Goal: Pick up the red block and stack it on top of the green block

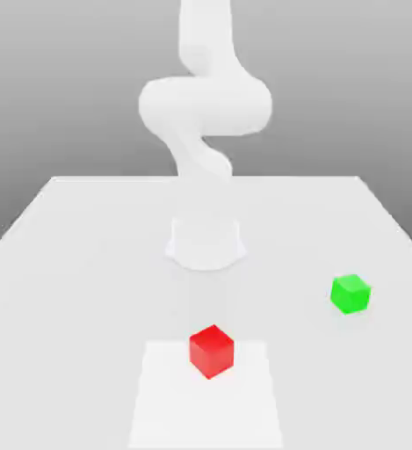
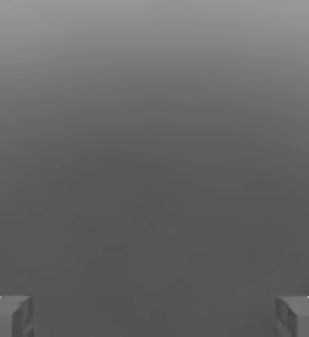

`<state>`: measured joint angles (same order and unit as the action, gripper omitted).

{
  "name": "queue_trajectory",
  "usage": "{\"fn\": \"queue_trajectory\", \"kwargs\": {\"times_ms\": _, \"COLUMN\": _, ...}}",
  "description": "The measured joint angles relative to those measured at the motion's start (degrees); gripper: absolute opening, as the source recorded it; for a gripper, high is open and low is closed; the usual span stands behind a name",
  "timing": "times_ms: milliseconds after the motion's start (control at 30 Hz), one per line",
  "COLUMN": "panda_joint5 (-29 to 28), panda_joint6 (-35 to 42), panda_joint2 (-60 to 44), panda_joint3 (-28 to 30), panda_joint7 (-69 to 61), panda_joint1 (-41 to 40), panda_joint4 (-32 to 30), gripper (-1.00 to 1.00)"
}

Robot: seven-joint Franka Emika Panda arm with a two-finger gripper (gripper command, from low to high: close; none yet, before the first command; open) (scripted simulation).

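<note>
The red block (image 1: 212, 351) sits on the white table near its front edge, about at the middle of the exterior view. The green block (image 1: 350, 293) rests on the table farther back, toward the exterior view's right, well apart from the red one. In the hand view my gripper (image 2: 154, 316) is open: its two grey fingertips (image 2: 8, 316) stand far apart with nothing between them, against a plain grey background. The arm (image 1: 205, 105) rises from its base and bends upward out of the exterior view's top.
The arm's round base (image 1: 206, 242) stands on the table (image 1: 68, 264) behind the blocks. A lighter rectangular patch (image 1: 156, 404) lies on the table under the red block. The table's edges run along both sides and the back.
</note>
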<state>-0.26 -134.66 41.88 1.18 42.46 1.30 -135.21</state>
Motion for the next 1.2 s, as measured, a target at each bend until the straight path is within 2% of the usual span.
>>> {"fn": "queue_trajectory", "kwargs": {"times_ms": 567, "panda_joint5": -1.12, "panda_joint6": -24.87, "panda_joint2": -35.55, "panda_joint3": 7.06, "panda_joint7": -29.7, "panda_joint1": 7.92, "panda_joint4": -27.72, "gripper": 0.0}}
{"fn": "queue_trajectory", "kwargs": {"times_ms": 700, "panda_joint5": 2.15, "panda_joint6": -32.52, "panda_joint2": -45.17, "panda_joint3": 6.03, "panda_joint7": -34.2, "panda_joint1": 8.01, "panda_joint4": -28.5, "gripper": 0.0}}
{"fn": "queue_trajectory", "kwargs": {"times_ms": 800, "panda_joint5": 5.32, "panda_joint6": -37.85, "panda_joint2": -51.47, "panda_joint3": 3.0, "panda_joint7": -36.6, "panda_joint1": 5.7, "panda_joint4": -27.72, "gripper": 0.0}}
{"fn": "queue_trajectory", "kwargs": {"times_ms": 833, "panda_joint5": 5.85, "panda_joint6": -39.22, "panda_joint2": -53.07, "panda_joint3": 2.06, "panda_joint7": -36.99, "panda_joint1": 4.89, "panda_joint4": -27.5, "gripper": -1.0}}
{"fn": "queue_trajectory", "kwargs": {"times_ms": 1067, "panda_joint5": 5.73, "panda_joint6": -39.28, "panda_joint2": -53.23, "panda_joint3": 1.85, "panda_joint7": -36.88, "panda_joint1": 4.67, "panda_joint4": -27.49, "gripper": -1.0}}
{"fn": "queue_trajectory", "kwargs": {"times_ms": 1200, "panda_joint5": 1.92, "panda_joint6": -33.38, "panda_joint2": -46.28, "panda_joint3": 3.56, "panda_joint7": -34.18, "panda_joint1": 5.37, "panda_joint4": -28.48, "gripper": -1.0}}
